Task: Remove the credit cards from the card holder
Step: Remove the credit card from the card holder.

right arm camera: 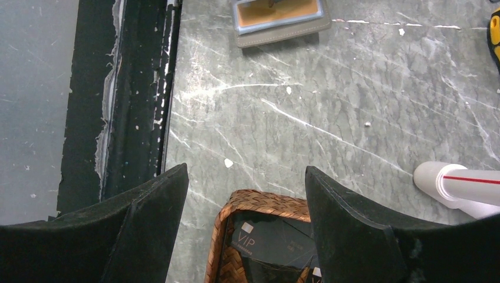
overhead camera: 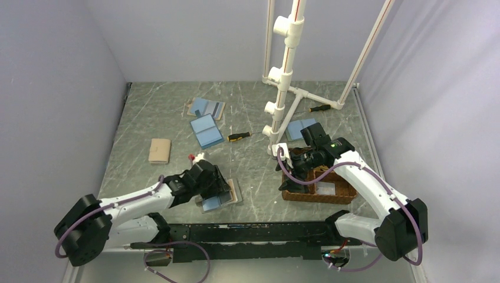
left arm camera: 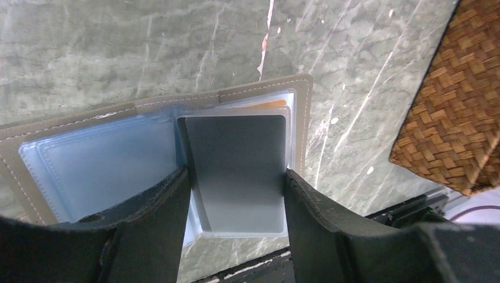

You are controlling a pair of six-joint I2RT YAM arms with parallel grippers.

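Note:
The open card holder (left arm camera: 88, 159), light blue inside with a tan edge, lies flat near the table's front edge (overhead camera: 227, 197). A grey credit card (left arm camera: 239, 141) stands partly out of its right leaf, over an orange card (left arm camera: 268, 104) still in the pocket. My left gripper (left arm camera: 236, 174) is shut on the grey card, one finger against each long edge; it also shows in the top view (overhead camera: 219, 187). My right gripper (right arm camera: 246, 174) is open and empty over the brown wicker tray (right arm camera: 259, 200), which holds black VIP cards (right arm camera: 271, 236).
The wicker tray (overhead camera: 348, 193) sits at the front right. Other open blue holders (overhead camera: 206, 131) (overhead camera: 206, 108) (overhead camera: 301, 127) and a closed tan one (overhead camera: 160, 150) lie farther back. Two screwdrivers (overhead camera: 239, 136) (overhead camera: 320, 108) and a white pipe frame (overhead camera: 283, 76) stand mid-table.

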